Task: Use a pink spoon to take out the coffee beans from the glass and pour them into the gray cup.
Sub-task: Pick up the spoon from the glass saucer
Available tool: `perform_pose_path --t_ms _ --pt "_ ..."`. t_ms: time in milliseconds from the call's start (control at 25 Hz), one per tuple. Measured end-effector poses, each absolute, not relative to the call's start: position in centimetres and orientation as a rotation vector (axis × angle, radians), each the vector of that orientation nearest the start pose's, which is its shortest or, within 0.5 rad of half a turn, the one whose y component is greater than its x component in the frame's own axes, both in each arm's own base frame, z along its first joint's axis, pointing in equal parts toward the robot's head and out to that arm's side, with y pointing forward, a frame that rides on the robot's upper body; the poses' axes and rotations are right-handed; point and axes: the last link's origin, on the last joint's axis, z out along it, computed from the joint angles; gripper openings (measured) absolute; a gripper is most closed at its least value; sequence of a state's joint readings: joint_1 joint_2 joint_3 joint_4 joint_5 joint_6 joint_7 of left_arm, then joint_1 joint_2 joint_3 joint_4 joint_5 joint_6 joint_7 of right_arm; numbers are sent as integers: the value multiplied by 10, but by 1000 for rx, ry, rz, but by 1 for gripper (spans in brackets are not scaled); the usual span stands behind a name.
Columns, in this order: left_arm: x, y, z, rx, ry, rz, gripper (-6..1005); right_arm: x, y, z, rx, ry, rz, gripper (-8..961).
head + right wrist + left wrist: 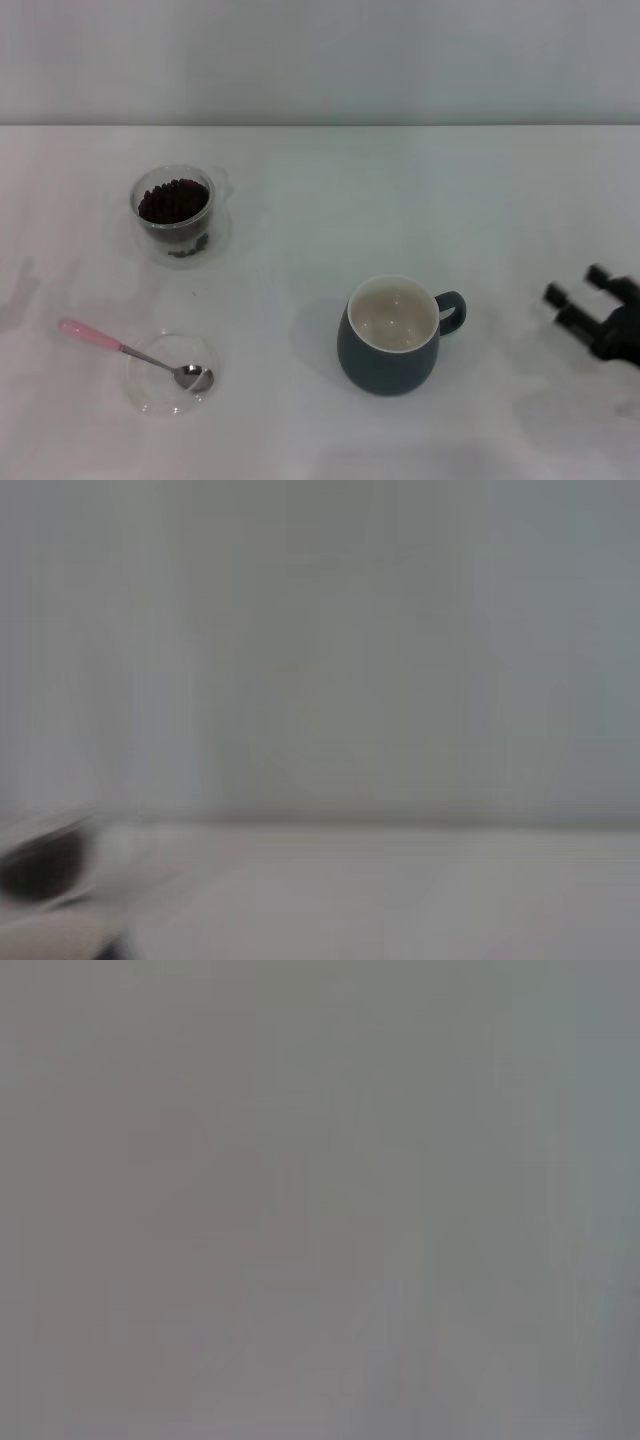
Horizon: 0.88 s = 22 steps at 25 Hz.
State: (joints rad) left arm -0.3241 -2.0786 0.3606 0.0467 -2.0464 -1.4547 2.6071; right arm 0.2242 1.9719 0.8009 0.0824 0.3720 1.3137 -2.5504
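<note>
1. We take the gray cup [390,340] as our landmark: it stands upright on the white worktop [330,200], with no beans visible inside.
2. The pink spoon [130,350] lies well to the cup's left, its metal bowl resting in a shallow clear dish [170,375] and its handle jutting out over the rim, away from the cup.
3. The glass [175,205] holding the coffee beans [172,200] stands far to the cup's upper left, beyond the spoon.
4. The right pincer [585,300] hovers to the cup's right, fingers spread and gripping nothing; the left pincer is not in view.
5. We judge that picking up the spoon comes first: grip the pink handle, which overhangs the dish, and lift it level.
</note>
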Motion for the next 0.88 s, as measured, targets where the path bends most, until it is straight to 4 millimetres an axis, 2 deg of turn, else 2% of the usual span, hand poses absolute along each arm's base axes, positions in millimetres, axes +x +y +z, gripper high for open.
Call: perform_pose_path --t_ms 200,520,640,720,880 --pt "-369 268 30 -1431 -829 -1095 860 389 246 5 -1697 684 705 722" --pt "-396 240 47 -1324 -1309 -1361 861 379 271 20 -1613 580 699 719" --pt "-399 236 48 -1336 -1411 -1376 862 377 280 23 -1619 562 690 719" --pt "-402 236 43 -1392 -1538 -1333 861 375 285 23 -1625 550 692 719" --pt "-404 235 33 -1423 -1643 -1272 861 366 296 23 -1639 526 710 718"
